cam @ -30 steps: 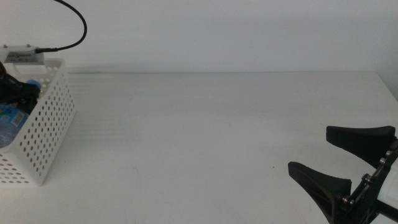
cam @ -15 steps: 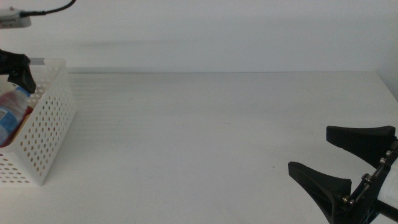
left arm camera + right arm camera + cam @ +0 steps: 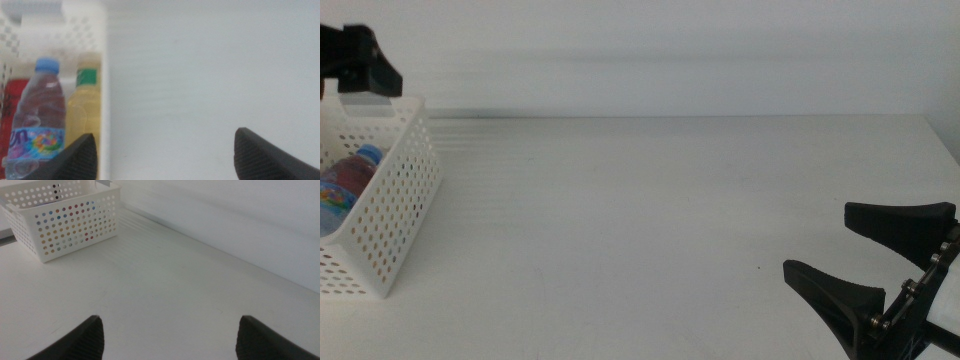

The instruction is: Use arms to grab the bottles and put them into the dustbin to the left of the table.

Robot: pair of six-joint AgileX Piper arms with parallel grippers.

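The water bottle [image 3: 37, 120], yellow juice bottle [image 3: 86, 112] and red can [image 3: 11, 115] lie side by side inside the white dustbin [image 3: 395, 215] at the counter's [image 3: 660, 220] far left edge. Above it hangs the left pincer [image 3: 165, 155], jaws spread and empty. The right pincer [image 3: 875, 265] rests open at near right.

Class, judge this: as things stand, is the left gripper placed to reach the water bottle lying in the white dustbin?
Probably yes. The left gripper hangs open above the dustbin, whose top is uncovered, with the water bottle lying on top beside the yellow bottle.
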